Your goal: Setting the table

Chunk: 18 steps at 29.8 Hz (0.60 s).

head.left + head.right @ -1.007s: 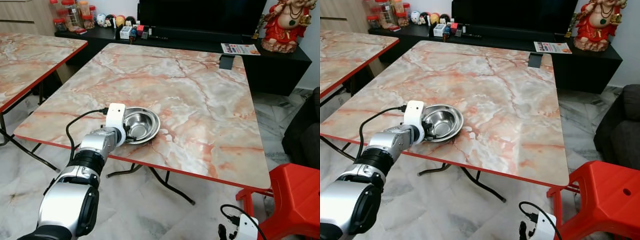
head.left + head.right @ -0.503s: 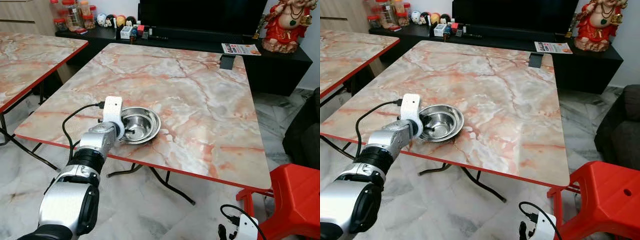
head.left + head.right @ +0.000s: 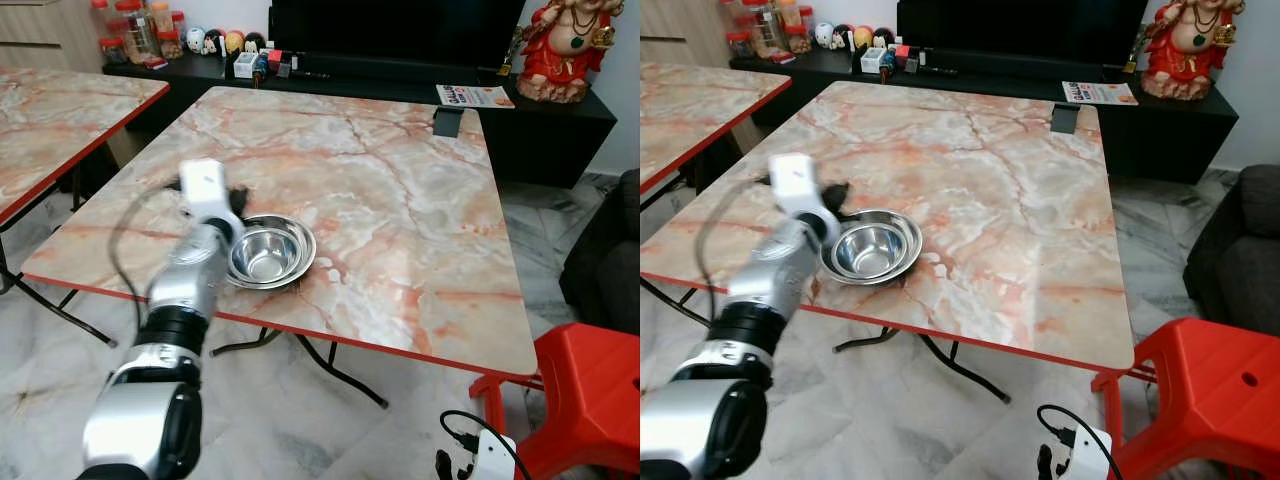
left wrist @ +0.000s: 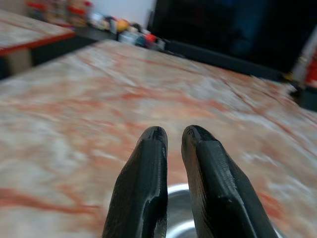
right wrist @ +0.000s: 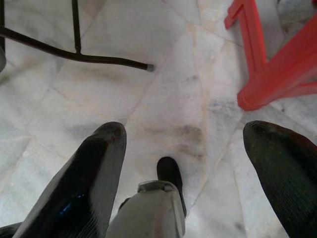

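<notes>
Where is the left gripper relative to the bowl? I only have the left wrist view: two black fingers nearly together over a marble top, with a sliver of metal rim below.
Observer: The left gripper is well above the round stainless steel bowl; the fingers hold nothing.
Operator: Where does the bowl sit on the table?
Observer: Near the front edge of the square pink marble-patterned table with the red rim, on its left half.
Operator: And the other arm?
Observer: The right gripper hangs low over the white marble floor, fingers spread wide, beside the red plastic stool.
</notes>
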### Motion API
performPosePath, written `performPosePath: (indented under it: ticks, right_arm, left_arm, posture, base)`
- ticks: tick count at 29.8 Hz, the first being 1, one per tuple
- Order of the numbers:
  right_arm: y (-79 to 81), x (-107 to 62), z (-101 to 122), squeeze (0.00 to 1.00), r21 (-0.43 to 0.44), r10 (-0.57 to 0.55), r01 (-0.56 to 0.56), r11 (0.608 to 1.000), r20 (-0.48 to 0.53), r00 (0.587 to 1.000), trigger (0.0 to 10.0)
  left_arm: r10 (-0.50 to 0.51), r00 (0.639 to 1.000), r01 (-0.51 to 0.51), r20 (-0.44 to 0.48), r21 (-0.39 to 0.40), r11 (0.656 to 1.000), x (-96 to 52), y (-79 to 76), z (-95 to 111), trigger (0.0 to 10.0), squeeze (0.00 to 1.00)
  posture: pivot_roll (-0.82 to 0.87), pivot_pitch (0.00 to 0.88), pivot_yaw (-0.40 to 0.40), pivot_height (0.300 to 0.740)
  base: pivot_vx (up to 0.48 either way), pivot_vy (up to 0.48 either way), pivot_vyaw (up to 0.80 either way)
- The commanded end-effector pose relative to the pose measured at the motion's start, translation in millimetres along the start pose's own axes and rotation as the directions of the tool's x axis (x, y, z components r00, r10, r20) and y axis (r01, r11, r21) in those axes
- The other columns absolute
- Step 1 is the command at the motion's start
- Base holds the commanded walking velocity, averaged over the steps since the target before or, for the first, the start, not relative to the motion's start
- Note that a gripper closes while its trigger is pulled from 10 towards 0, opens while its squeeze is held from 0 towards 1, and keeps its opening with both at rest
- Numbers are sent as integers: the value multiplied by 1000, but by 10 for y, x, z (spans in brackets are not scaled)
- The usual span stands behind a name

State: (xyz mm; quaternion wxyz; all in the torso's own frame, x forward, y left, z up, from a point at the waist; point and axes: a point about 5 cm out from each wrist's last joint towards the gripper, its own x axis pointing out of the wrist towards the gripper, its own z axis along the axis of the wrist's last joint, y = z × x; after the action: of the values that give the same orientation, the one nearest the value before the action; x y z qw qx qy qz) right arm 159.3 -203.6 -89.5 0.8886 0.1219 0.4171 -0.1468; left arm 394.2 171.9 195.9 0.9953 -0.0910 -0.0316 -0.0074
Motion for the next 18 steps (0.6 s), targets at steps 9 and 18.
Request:
performPosePath:
  ticks: [9, 18]
  right_arm:
    - [-10, -4, -2, 0, 15, -11, 11, 1000, 8, 1000, 10000]
    - [3, -5, -15, 0, 4, -5, 5, 1000, 2, 1000, 10000]
  left_arm:
    - [566, 810, -580, 157, 361, 730, -733, 1455, -108, 10000, 0]
    - [724, 689, -620, -17, 504, 602, -1287, 1957, -640, 10000, 0]
  posture:
    - [-15, 0, -2, 740]
    - [2, 0, -6, 740]
  base:
    - [0, 0, 0]
    - [0, 0, 0]
